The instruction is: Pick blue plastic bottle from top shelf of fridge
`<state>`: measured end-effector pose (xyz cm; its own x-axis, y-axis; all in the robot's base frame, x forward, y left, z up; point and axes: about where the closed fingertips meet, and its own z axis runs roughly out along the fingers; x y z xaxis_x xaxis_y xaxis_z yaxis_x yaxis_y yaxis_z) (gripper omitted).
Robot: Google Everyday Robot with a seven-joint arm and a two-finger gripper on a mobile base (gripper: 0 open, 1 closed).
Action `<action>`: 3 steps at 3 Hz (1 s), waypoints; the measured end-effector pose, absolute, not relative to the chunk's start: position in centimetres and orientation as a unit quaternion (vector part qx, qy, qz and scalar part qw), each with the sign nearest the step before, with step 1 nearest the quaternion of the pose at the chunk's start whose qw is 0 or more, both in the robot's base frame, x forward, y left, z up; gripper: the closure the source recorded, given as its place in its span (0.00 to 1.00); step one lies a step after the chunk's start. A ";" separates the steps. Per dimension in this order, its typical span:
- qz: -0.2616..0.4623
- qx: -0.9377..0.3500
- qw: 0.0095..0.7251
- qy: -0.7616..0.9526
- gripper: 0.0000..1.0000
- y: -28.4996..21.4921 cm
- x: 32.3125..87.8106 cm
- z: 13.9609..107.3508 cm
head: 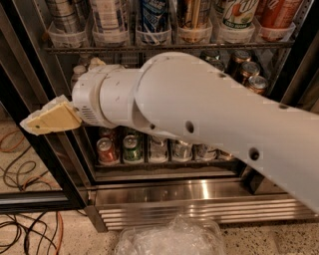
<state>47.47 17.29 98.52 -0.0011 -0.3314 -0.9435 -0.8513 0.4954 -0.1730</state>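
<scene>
Gripper: tan fingers spread wide open, holding nothing; it hangs outside the fridge's left edge, before the black door frame.
Arm: the thick white wrist and forearm cross the fridge front, hiding most of the middle rack.
Blue plastic bottle: upright in a clear tray near the top shelf's left end, above the wrist.
Neighbours: a blue-lettered bottle just beside it.
Below: soda cans in a row.
Floor: cables at left, crumpled clear plastic by the steel base.
</scene>
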 end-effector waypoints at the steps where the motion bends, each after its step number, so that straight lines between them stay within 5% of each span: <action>1: 0.226 -0.389 0.572 0.686 0.00 17.2 46.8 98.6; 3: 0.174 -0.219 0.633 0.722 0.00 15.9 44.7 98.8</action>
<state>44.68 15.91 98.81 -0.1037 -0.0962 -0.9899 -0.5368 0.8433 -0.0257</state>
